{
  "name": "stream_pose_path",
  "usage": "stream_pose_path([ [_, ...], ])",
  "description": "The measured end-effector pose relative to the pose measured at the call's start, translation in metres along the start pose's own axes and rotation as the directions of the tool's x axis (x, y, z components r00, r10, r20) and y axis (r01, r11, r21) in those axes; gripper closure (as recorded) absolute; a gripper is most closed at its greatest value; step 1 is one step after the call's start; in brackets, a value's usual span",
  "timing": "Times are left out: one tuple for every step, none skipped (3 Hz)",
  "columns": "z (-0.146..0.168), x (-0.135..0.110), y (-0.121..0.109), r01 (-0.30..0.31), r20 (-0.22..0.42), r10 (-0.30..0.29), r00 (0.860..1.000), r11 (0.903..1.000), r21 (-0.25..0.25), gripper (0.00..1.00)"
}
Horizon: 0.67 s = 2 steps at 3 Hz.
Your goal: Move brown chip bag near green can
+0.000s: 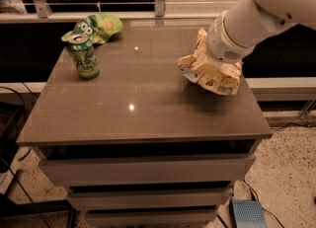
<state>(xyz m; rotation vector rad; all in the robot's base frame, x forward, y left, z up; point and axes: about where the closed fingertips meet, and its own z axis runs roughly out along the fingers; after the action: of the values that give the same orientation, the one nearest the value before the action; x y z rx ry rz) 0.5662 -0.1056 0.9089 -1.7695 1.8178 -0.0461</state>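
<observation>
Above the table point(138, 118), at right, the tool point(211, 64) clamps the brown chip bag point(219, 80) crosswise.

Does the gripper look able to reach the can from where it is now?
Probably yes. The gripper is at the brown bag, across the table from the can, and nothing stands between them. Only the green bag lies close behind the can.
</observation>
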Motion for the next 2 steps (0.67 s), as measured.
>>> stream_pose_path([
  [0.001,-0.054,0.002,0.075,0.110,-0.072,0.991,0.9970,-0.022,1.00],
  [0.008,-0.117,0.007,0.185,0.243,-0.171,0.955,0.9821,-0.035,1.00],
])
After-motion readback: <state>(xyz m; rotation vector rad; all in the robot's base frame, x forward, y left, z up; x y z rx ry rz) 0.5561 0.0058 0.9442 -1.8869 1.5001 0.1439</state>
